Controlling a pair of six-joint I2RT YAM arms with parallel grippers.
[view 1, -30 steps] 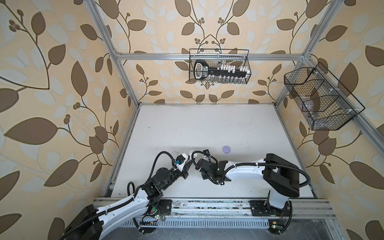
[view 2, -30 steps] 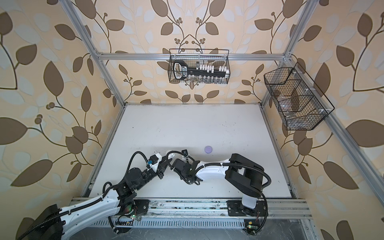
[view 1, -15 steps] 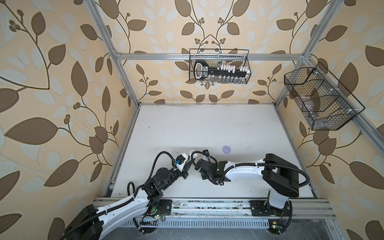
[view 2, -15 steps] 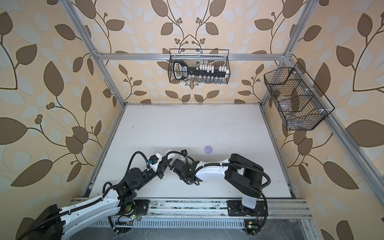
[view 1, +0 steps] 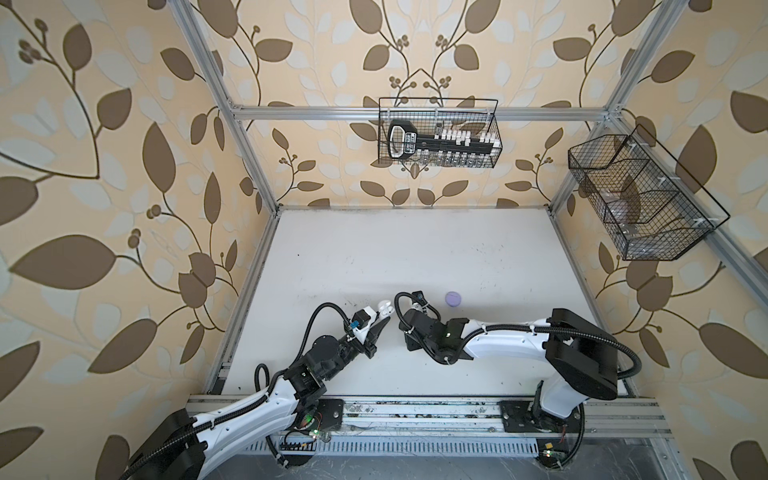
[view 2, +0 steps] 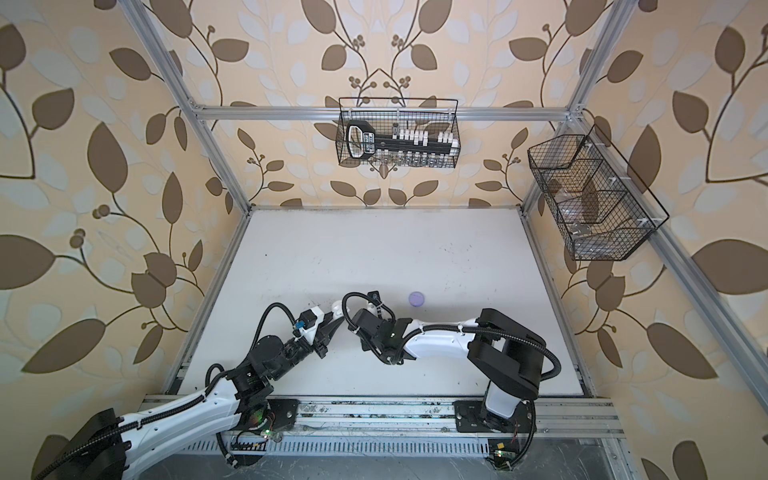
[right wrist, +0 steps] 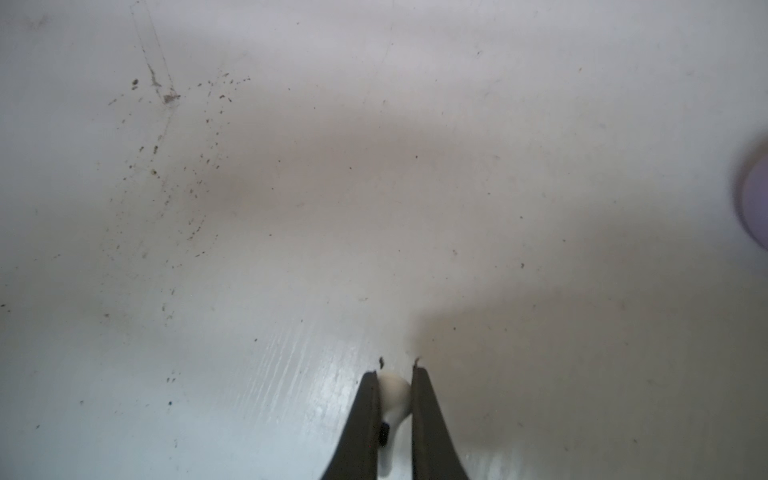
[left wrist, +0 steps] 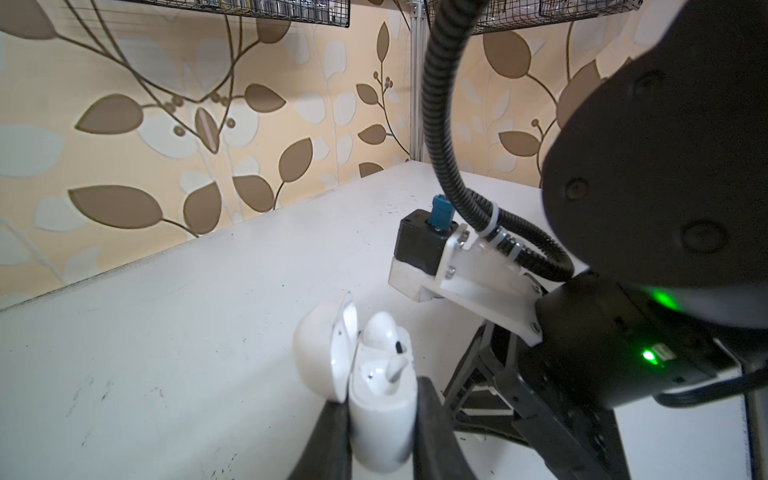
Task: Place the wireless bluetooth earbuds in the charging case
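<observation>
My left gripper [left wrist: 380, 399] is shut on the body of a white charging case [left wrist: 384, 419], which it holds just above the table with its lid [left wrist: 320, 353] swung open. One white earbud [left wrist: 380, 332] sits in the case. In both top views the case [view 1: 384, 308] [view 2: 336, 309] shows at the tip of the left arm, close to the right wrist. My right gripper [right wrist: 395, 374] points down at the white table [right wrist: 374, 166] and is shut on a second white earbud [right wrist: 394, 392]. That earbud's stem runs back between the fingers.
A closed lavender round case [view 1: 453, 298] [view 2: 417, 299] lies on the table just beyond the right wrist, at the edge of the right wrist view [right wrist: 756, 203]. Wire baskets hang on the back wall [view 1: 438, 139] and the right wall [view 1: 640, 203]. The arms' rail [view 1: 415, 419] runs along the front.
The right jaws have drawn together onto the white earbud. The right arm has moved right, away from the case, and the left gripper still holds the open case.
</observation>
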